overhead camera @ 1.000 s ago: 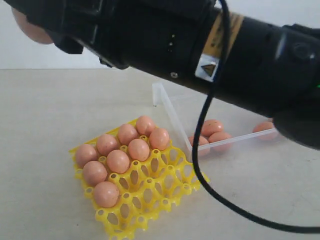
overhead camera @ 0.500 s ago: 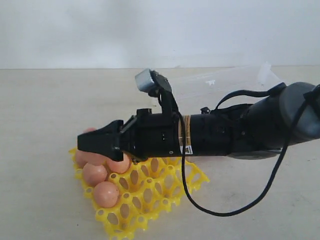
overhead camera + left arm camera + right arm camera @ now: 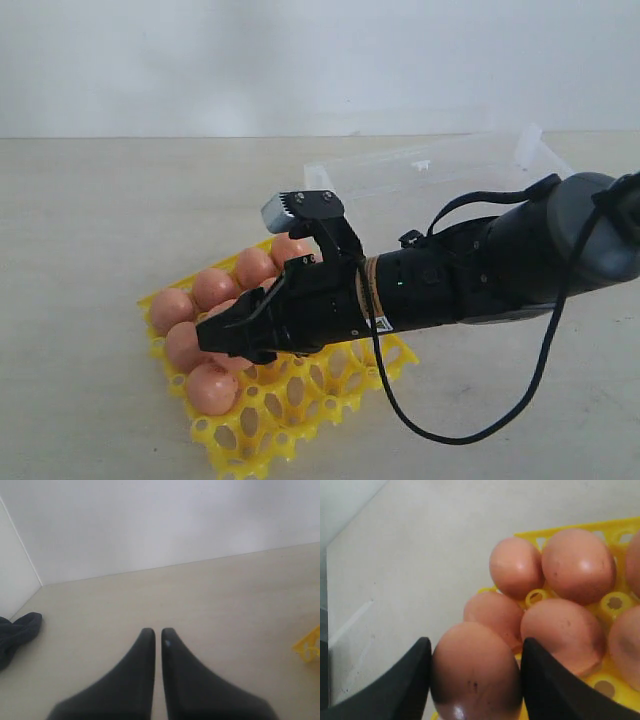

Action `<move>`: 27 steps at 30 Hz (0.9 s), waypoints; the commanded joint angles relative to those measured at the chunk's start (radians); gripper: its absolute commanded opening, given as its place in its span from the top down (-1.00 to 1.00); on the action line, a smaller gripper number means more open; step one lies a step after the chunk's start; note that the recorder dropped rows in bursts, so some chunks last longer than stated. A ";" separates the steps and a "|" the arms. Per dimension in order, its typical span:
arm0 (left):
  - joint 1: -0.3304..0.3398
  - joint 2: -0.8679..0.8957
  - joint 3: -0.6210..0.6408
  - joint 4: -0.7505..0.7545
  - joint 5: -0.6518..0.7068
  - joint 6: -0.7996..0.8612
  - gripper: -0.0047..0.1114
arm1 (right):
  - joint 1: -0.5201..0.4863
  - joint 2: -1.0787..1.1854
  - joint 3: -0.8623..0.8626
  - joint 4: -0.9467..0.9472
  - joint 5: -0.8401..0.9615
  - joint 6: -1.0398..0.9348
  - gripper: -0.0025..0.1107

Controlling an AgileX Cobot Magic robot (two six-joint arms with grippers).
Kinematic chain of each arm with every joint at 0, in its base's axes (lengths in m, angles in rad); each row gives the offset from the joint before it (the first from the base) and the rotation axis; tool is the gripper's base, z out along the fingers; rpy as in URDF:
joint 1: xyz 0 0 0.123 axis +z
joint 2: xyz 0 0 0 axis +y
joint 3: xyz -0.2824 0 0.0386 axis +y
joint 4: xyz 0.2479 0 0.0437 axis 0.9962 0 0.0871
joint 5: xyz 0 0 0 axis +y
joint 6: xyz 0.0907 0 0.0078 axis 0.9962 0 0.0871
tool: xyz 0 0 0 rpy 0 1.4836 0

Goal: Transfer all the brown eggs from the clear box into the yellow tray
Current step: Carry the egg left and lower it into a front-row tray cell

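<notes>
My right gripper (image 3: 222, 338) reaches across the yellow tray (image 3: 335, 385) and is shut on a brown egg (image 3: 476, 670), which fills the gap between both fingers. It hangs low over the tray's near-left cups. Several brown eggs (image 3: 215, 288) sit in the tray's left and back cups, and they show close beyond the held egg (image 3: 577, 565) in the right wrist view. The clear box (image 3: 430, 165) lies behind the arm, its inside hidden. My left gripper (image 3: 153, 632) is shut and empty over bare table, with a corner of the tray (image 3: 307, 647) at the frame's edge.
The right arm's black body and its looping cable (image 3: 460, 435) cover the tray's right side and the table in front of the box. A dark object (image 3: 17, 630) lies at the table's edge in the left wrist view. A white wall stands behind.
The right arm, first right up against the camera, came down over the tray with the egg. In the last half second its gripper drew back and lower, from the tray's far-left edge towards the near cups.
</notes>
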 commanded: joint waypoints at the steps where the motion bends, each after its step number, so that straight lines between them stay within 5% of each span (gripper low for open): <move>1: -0.005 -0.003 0.003 -0.002 -0.003 -0.003 0.85 | -0.005 -0.006 -0.005 -0.043 0.043 -0.007 0.96; 10: -0.005 -0.003 0.003 -0.002 -0.003 -0.003 0.85 | -0.005 -0.006 -0.005 -0.050 0.120 0.005 0.92; 13: -0.005 -0.003 0.003 -0.002 -0.003 -0.003 0.85 | -0.005 -0.006 -0.005 -0.052 0.128 0.002 0.75; 19: -0.005 -0.003 0.003 -0.002 -0.003 -0.003 0.85 | -0.005 -0.006 -0.005 -0.054 0.128 0.001 0.11; 27: -0.005 -0.003 0.003 -0.002 -0.003 -0.003 0.85 | -0.005 -0.006 -0.005 -0.054 0.128 0.005 0.03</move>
